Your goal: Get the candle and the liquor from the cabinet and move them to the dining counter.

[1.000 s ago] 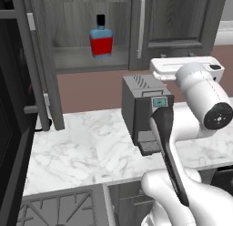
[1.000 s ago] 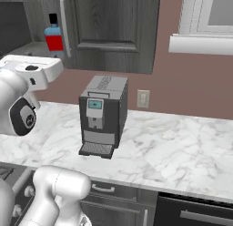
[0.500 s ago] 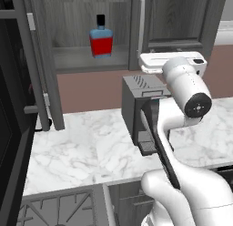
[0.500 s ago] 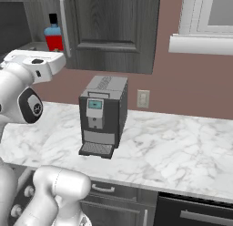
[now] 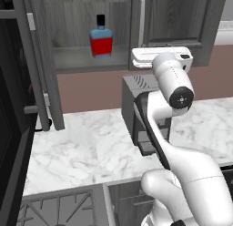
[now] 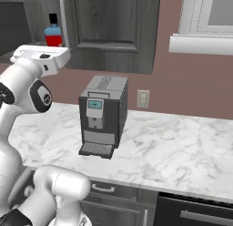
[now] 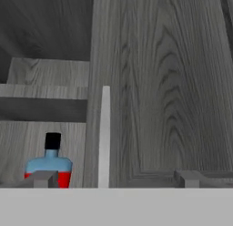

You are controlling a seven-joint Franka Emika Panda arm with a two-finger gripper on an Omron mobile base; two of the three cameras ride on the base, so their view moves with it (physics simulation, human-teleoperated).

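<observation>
Nearest you in the hand view, the gripper (image 7: 113, 178) has its fingers (image 7: 42, 178) spread as wide as they go, with nothing between them. One tip rises at the lower left of the frame, right in front of the bottle, the other at lower right against the closed door.

Below, in the left base view, the marble bench (image 5: 86, 147) carries a coffee machine (image 6: 102, 115), well under the hand.

Beyond the fingers stands the liquor (image 5: 101, 38), upright on the open cabinet (image 5: 82, 29) shelf in the upper middle of the left base view, just left of the door's silver handle (image 7: 105, 136).

You should expect a rigid bottle, probably glass: smooth, fairly heavy for its size, and breakable if dropped. Its squarish body gives you flat faces, so close on the red lower part or blue band, not the narrow black cap, and keep it upright.

I cannot find the candle from here; the shelf's left side is partly hidden by the open door.
</observation>
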